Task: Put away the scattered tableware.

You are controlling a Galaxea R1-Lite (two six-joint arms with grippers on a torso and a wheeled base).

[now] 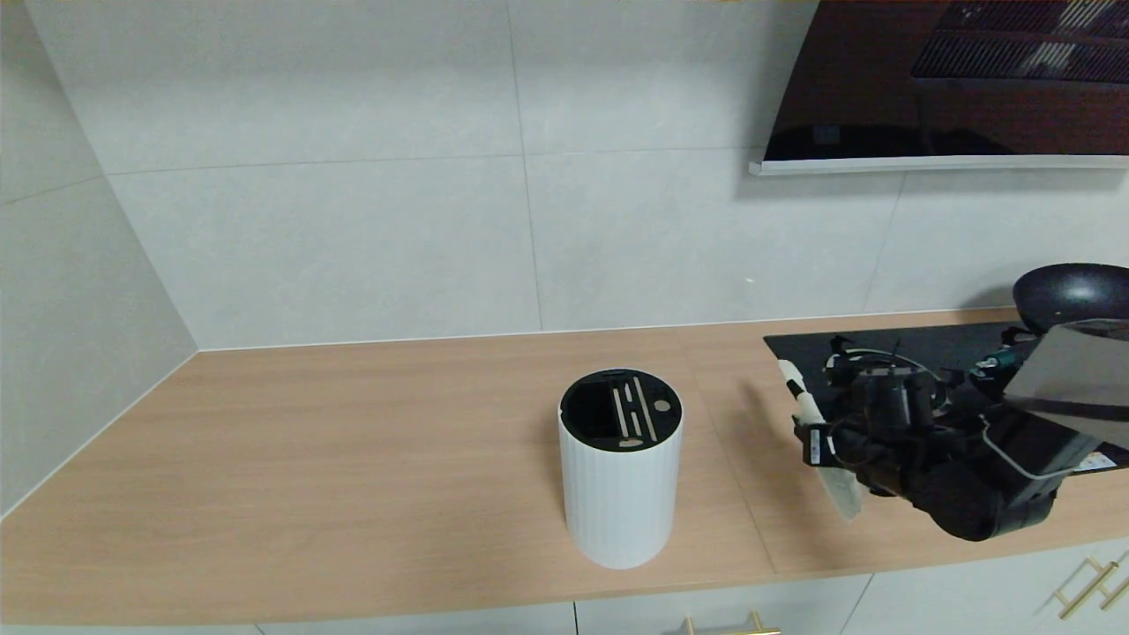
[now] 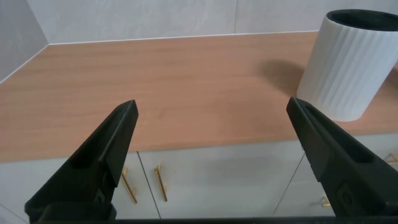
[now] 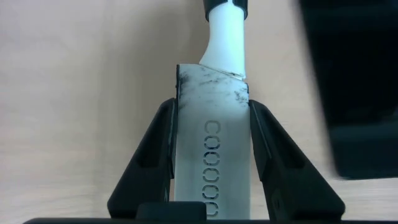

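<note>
Clearly the job is at its carrying step: the right gripper (image 3: 211,107) is clenched on a knife (image 3: 211,143), its two fingers pressed against the opposite edges of the pale, speckled blade, with the white handle (image 1: 803,401) pointing away toward the wall. The knife sits beside the left edge of the black cooktop (image 1: 926,346), well to the right of the white ribbed holder (image 1: 621,494) that stands upright near the middle of the counter (image 1: 353,459). Whether the blade is clear of the wood or resting on it I cannot tell. The holder's black top (image 1: 622,408) has narrow slits, a wider opening and a round hole, and nothing pokes out of them. I judge that the next move calls for bringing the knife across to the holder, turning it blade-down and lining the blade up with one of the slits; since the grip is on the blade and not the handle, the turn and the release will want care. The left gripper (image 2: 211,106) is released, jaws spread wide, hanging before the counter's front edge near the holder. The surface is light wood grain, backed by large pale wall tiles (image 1: 353,220). A dark pan (image 1: 1072,295) sits on the cooktop under a dark range hood (image 1: 953,79), and white cabinet doors with brass handles (image 2: 160,183) run below.
</note>
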